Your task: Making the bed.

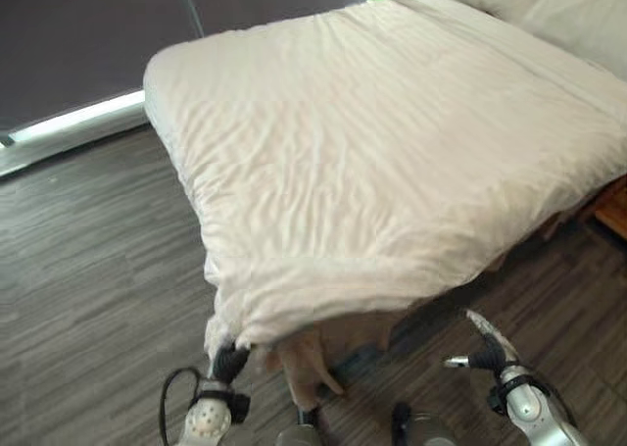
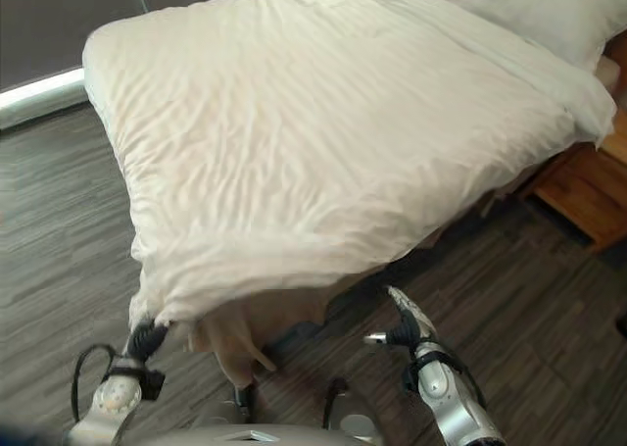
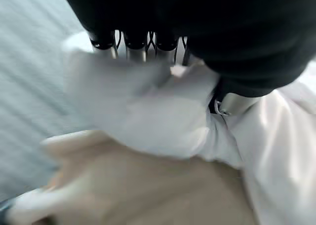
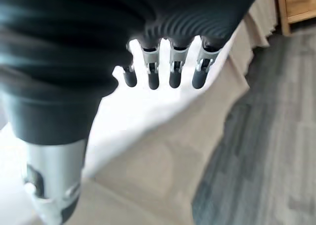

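A white duvet [image 1: 392,152] covers the bed and hangs over its near corner. My left hand [image 1: 230,363] is at that hanging corner, low beside the bed. In the left wrist view its fingers [image 3: 136,49] run into bunched white cloth [image 3: 148,116] with the thumb [image 3: 236,105] pressed against it, so the hand is shut on the duvet's corner. My right hand [image 1: 490,340] hovers over the floor off the bed's near side, apart from the cover, open with straight fingers [image 4: 175,71] and nothing in it. A white pillow [image 1: 558,10] lies at the head.
A beige bed skirt [image 1: 313,358] hangs below the duvet at the near corner. A wooden nightstand [image 2: 588,186] stands at the right beside the bed. Dark wood floor [image 1: 88,270] surrounds the bed, with a dark curtain [image 1: 78,34] behind it.
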Robot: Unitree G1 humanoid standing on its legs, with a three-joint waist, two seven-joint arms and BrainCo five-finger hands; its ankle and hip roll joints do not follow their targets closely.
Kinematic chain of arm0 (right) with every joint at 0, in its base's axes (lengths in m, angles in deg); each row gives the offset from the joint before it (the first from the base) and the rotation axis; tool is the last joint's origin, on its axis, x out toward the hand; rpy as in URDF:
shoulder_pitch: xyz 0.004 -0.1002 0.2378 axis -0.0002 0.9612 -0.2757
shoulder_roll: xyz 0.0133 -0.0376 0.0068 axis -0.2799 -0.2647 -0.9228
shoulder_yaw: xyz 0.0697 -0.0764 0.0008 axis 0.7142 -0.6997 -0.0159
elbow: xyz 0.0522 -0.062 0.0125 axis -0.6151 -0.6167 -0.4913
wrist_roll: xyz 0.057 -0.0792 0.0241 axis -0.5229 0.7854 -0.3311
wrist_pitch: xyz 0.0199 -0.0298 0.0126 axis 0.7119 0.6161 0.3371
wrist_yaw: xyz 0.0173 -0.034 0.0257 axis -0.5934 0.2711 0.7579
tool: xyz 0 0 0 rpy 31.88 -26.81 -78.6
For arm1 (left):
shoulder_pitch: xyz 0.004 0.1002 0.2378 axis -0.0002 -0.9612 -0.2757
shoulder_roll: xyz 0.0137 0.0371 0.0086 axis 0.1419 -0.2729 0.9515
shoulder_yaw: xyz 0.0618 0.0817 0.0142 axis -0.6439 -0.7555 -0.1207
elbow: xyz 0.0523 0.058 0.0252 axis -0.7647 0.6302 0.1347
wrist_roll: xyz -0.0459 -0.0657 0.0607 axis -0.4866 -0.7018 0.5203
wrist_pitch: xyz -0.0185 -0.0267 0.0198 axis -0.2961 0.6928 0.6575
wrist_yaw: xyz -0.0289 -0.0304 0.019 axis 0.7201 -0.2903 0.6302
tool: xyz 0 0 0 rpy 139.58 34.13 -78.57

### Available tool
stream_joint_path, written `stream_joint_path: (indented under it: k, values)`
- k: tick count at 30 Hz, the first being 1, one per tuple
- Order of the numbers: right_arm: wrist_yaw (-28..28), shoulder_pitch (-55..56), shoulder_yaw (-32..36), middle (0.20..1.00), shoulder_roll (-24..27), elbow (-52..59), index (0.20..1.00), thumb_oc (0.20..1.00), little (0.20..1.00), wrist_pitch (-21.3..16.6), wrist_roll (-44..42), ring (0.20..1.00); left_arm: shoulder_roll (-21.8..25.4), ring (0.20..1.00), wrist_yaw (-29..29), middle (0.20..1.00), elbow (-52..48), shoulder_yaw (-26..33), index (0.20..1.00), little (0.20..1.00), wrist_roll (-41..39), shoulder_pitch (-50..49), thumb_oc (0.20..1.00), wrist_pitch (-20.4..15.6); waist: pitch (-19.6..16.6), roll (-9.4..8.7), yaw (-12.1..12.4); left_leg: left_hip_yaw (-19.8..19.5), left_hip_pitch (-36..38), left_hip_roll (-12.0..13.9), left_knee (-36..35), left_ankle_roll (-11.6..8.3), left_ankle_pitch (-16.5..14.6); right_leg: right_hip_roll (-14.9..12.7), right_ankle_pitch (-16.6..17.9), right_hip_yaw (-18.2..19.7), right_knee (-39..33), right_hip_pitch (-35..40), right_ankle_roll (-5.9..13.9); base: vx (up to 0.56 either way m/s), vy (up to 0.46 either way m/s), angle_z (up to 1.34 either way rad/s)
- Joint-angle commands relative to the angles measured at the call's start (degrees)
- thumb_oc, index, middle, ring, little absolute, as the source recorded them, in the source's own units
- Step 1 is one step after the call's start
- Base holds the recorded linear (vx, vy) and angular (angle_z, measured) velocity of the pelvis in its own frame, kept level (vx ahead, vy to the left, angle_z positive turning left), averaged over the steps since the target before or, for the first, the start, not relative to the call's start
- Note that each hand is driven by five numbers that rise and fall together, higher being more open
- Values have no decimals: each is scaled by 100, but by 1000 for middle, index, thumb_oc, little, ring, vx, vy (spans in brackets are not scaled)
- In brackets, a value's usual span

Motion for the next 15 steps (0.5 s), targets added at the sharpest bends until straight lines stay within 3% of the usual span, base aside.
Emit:
stream_joint_path:
  k: [1, 2, 3, 4, 7, 9, 11, 13, 15]
  values:
    - [-206, -486, -52, 1000, 295, 188, 1000, 1000, 1000, -17, -68, 1000, -6, 200, 159, 200, -315, -241, 200, 200, -596, 387, 200, -252, 398, -6, -76, -583, -862, -618, 344, -55, 394, -322, -529, 40, -487, 981, 216, -411, -91, -35]
    - [-285, -547, -6, 1000, 337, 181, 1000, 1000, 1000, 42, -73, 1000, -39, 200, 159, 200, -317, -295, 200, 200, -712, 463, 200, -250, 481, -18, -111, -568, -886, -612, 597, -81, 239, -403, -512, -42, -443, 914, 202, -502, -100, 42]
    - [-368, -539, 59, 1000, 319, 162, 1000, 1000, 1000, 109, -132, 1000, -80, 200, 239, 200, -430, -354, 200, 200, -876, 423, 200, -234, 481, -69, -220, -392, -760, -514, 1022, -32, -133, -510, -431, -198, -394, 785, 192, -459, -118, 95]
    - [-419, -506, 121, 1000, 292, 156, 1000, 1000, 1000, 129, -195, 1000, -78, 282, 304, 282, -513, -389, 282, 282, -974, 367, 282, -222, 444, -118, -297, -263, -597, -411, 1259, -5, -348, -567, -384, -277, -350, 716, 155, -379, -118, 111]
    - [-466, -385, 294, 1000, 224, 181, 1000, 1000, 1000, 163, -326, 1000, -92, 1000, 502, 1000, -491, -499, 1000, 1000, -1270, 239, 1000, -149, 276, -152, -551, 26, 156, 61, 1629, -63, -630, -640, -338, -597, -332, 592, 97, -204, -33, 75]
    - [-480, -245, 476, 1000, 184, 155, 1000, 1000, 1000, 191, -405, 1000, -132, 1000, 614, 1000, -346, -534, 1000, 1000, -1340, 174, 1000, -49, 39, -74, -762, 380, 799, 290, 1222, -224, -640, -698, -282, -976, -313, 473, 160, -165, 61, 37]
    - [-484, -204, 526, 1000, 182, 124, 1000, 1000, 1000, 218, -412, 1000, -145, 1000, 676, 1000, -292, -553, 1000, 1000, -1383, 149, 1000, -13, -20, -32, -815, 413, 958, 312, 1053, -284, -727, -708, -325, -1040, -291, 491, 217, -65, 96, 62]
    - [-501, -207, 636, 1000, 233, 140, 1000, 1000, 1000, 246, -408, 1000, -146, 1000, 762, 1000, -164, -581, 1000, 1000, -1329, 131, 1000, 29, -69, 29, -879, 526, 1015, 229, 569, -284, -804, -791, -236, -1243, -232, 447, 295, -165, 194, 133]
    - [-604, -359, 757, 1000, 266, 157, 1000, 1000, 1000, 346, -401, 1000, -105, 1000, 774, 1000, 82, -583, 1000, 1000, -1012, 124, 1000, 88, -93, -4, -836, 391, 1034, 91, 206, -227, -814, -930, -38, -1428, -176, 394, 381, -198, 288, 119]
